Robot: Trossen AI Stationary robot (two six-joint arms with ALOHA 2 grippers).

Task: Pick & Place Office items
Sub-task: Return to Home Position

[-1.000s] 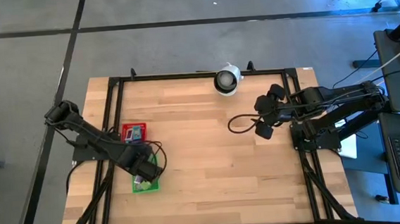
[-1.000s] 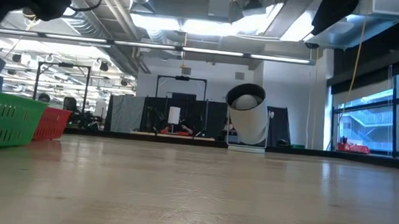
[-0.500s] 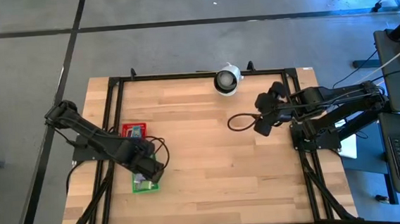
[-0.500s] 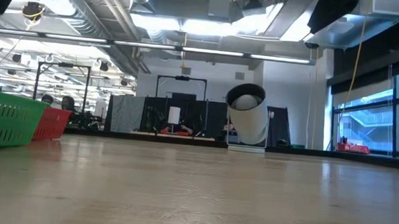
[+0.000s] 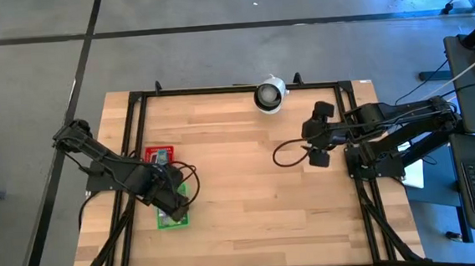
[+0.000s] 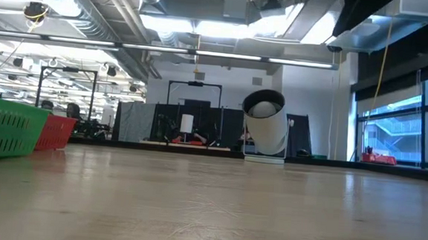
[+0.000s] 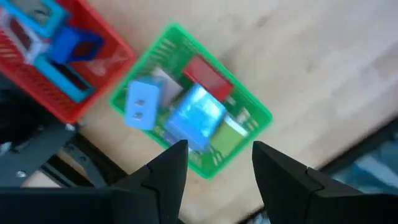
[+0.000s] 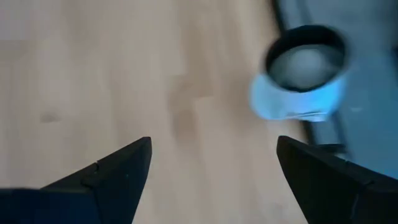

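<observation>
1. Presently, the office items (image 7: 196, 118) lie in two mesh trays on the left part of the table (image 5: 251, 207); none shows on the bare wood.
2. By the left wrist view, the green tray (image 7: 254, 111) holds a red block (image 7: 208, 76), a pale blue block (image 7: 142, 104), a larger blue block (image 7: 198, 117) and a light green piece (image 7: 233, 134), packed close and touching. Whether more pieces lie beneath them cannot be told.
3. The red tray (image 7: 102, 78) stands just beside the green one and holds blue and teal pieces (image 7: 71, 50).
4. The left gripper (image 7: 219, 146) hangs over the green tray, fingers (image 7: 174, 168) parted and nothing between them. From above it covers part of that tray (image 5: 170, 222).
5. The right gripper (image 8: 213, 141) hovers over bare wood near the table's right edge, well apart from both trays. Its fingers (image 8: 118, 165) are spread wide and grasp nothing.
6. The white round object (image 5: 269, 95) rests at the table's far edge, near the middle. The right wrist view shows it blurred ahead of that gripper.
7. At table height, the green tray (image 6: 5, 126) and the red tray (image 6: 55, 131) show at the far left, and the white object (image 6: 266, 127) near the middle.
</observation>
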